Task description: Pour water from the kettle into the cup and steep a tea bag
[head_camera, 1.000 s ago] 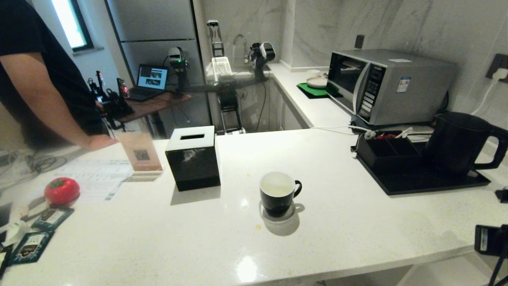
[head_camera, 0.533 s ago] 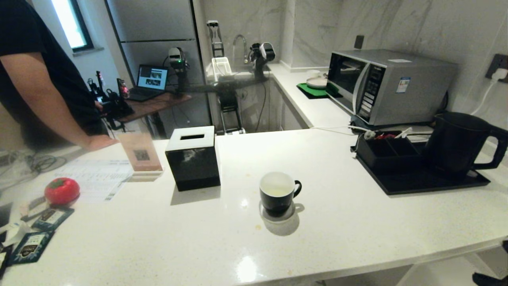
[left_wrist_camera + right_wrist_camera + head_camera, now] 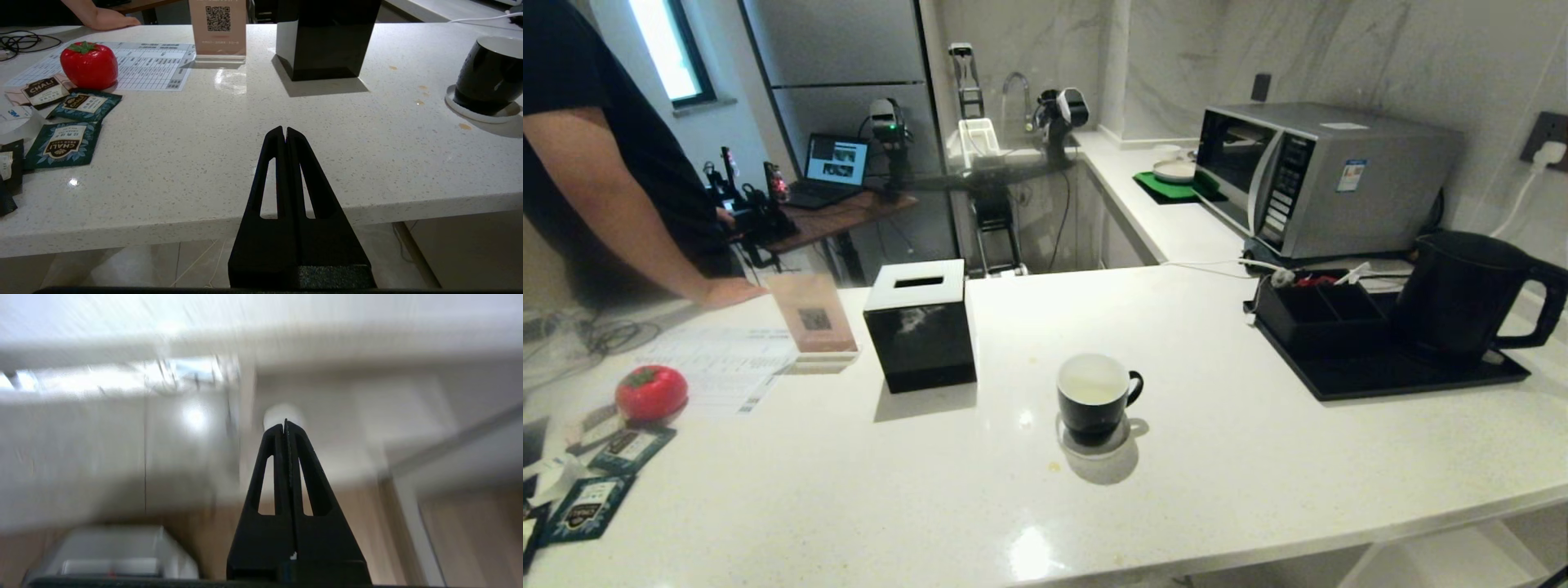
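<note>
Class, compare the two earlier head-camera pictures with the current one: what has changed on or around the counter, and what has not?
A dark object at the lower right edge sank step by step and is now out of the head view. Nothing was taken hold of or let go. The glossy black mug, the tall matte-black kettle on its tray and the black cube-shaped tissue box stayed put.

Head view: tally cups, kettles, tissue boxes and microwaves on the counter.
cup: 1
kettle: 1
tissue box: 1
microwave: 1
Total: 4
</note>
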### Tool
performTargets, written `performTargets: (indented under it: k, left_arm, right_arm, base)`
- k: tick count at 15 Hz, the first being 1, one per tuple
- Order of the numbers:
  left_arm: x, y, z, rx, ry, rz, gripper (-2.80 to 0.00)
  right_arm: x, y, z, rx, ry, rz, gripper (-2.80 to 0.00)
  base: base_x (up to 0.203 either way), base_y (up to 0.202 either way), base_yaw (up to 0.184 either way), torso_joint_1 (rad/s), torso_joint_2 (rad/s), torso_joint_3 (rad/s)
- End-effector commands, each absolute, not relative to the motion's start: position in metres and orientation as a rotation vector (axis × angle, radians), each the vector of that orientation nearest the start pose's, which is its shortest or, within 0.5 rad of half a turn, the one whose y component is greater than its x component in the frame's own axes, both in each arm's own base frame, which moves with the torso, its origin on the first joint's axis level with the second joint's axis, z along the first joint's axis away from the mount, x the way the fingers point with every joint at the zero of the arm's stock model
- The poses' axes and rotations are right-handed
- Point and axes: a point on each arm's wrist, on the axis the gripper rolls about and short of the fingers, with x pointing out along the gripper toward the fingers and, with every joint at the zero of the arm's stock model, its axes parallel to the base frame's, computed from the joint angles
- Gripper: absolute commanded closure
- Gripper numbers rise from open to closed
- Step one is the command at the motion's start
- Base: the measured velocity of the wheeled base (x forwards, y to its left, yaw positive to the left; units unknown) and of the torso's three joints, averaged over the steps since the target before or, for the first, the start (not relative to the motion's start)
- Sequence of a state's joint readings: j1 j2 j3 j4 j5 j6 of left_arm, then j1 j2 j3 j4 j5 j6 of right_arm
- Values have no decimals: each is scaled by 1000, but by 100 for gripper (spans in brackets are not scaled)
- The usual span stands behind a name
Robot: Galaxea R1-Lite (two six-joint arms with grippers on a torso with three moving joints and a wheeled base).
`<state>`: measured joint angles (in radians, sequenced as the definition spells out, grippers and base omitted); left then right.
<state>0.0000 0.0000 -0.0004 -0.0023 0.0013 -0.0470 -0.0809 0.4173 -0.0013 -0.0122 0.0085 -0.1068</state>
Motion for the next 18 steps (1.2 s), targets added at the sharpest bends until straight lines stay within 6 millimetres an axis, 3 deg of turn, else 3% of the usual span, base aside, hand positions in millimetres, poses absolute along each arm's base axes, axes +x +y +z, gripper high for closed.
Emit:
performTargets:
  k: [1, 5, 18]
  left_arm:
    - [-23, 0, 76, -48, -2, 1, 0]
    - [-23, 0, 76, -48, -2, 1, 0]
    - [-23, 0, 76, -48, -3, 1, 0]
  right_arm:
    - [-7, 0, 79, -93, 202, -15, 0]
    - [-22, 0, 75, -73, 13, 10, 0]
    - [-23, 0, 75, -43, 6, 11, 0]
  base:
    - [0, 0, 0, 0, 0, 0]
    - [0, 0, 0, 0, 0, 0]
    - [0, 0, 0, 0, 0, 0]
